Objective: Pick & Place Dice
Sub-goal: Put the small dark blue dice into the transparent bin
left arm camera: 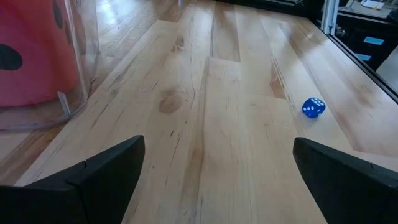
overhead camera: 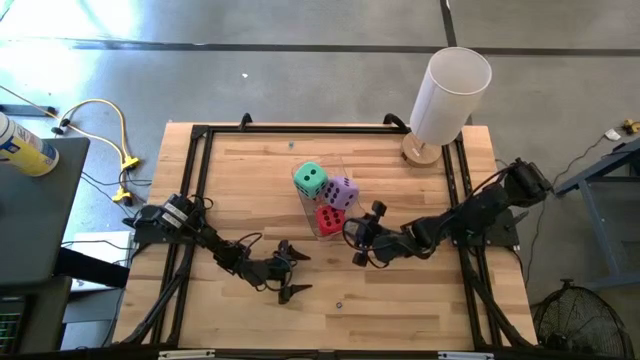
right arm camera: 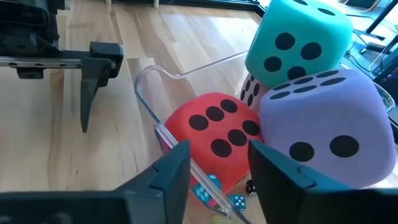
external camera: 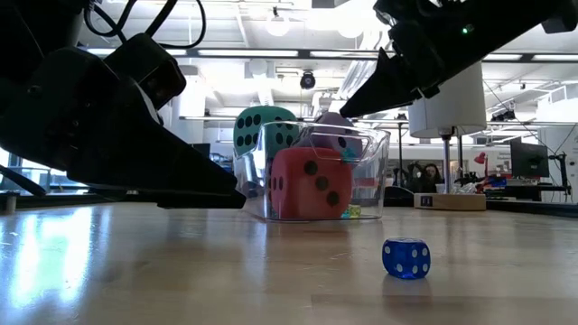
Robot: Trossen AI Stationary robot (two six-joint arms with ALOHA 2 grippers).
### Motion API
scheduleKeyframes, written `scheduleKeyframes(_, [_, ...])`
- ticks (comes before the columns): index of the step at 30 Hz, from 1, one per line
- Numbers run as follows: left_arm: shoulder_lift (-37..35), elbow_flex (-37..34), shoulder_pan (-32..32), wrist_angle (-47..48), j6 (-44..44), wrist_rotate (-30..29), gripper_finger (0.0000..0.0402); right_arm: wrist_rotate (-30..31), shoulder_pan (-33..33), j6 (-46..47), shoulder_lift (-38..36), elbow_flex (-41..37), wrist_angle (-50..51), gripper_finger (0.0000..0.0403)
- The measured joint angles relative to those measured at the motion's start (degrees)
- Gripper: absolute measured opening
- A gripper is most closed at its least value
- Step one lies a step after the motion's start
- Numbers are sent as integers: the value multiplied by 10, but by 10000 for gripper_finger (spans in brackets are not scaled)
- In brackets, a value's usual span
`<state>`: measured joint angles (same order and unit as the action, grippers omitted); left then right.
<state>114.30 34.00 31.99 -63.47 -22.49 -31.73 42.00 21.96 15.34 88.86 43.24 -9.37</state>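
The red die (right arm camera: 217,134), green die (overhead camera: 310,179) and purple die (overhead camera: 341,192) sit packed in the clear bin (external camera: 366,171). The right tool (overhead camera: 362,240), just beside the bin, is partly spread and still opening. The left tool (overhead camera: 292,273) waits nearby, wide.

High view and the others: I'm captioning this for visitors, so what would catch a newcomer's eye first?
The clear plastic bin mid-table, piled with soft dice: green die on top, purple die beside it, red die at the bottom. The right hand hangs open by the bin's edge near the red die, while the left hand waits open over bare wood. A tiny blue die lies alone on the table.
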Motion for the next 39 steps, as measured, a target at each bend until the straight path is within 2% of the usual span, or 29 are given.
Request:
scheduleKeyframes(7, [0, 0, 0, 0, 0, 0, 399, 18, 0, -2, 0, 0, -2, 188])
scheduleKeyframes(14, [0, 0, 0, 0, 0, 0, 399, 31, 21, -21, -18, 0, -31, 198])
scheduleKeyframes(24, [0, 1, 0, 0, 2, 0, 399, 17, 123, 12, -73, 1, -16, 199])
scheduleKeyframes(27, [0, 15, 0, 1, 51, 6, 399, 3, 163, 23, -75, 1, -13, 199])
scheduleKeyframes(33, [0, 72, 0, 11, 162, 88, 399, -47, 224, 26, -75, 1, -17, 199])
scheduleKeyframes(39, [0, 113, 0, 61, 166, 79, 399, -50, 257, 25, -75, 1, -29, 199])
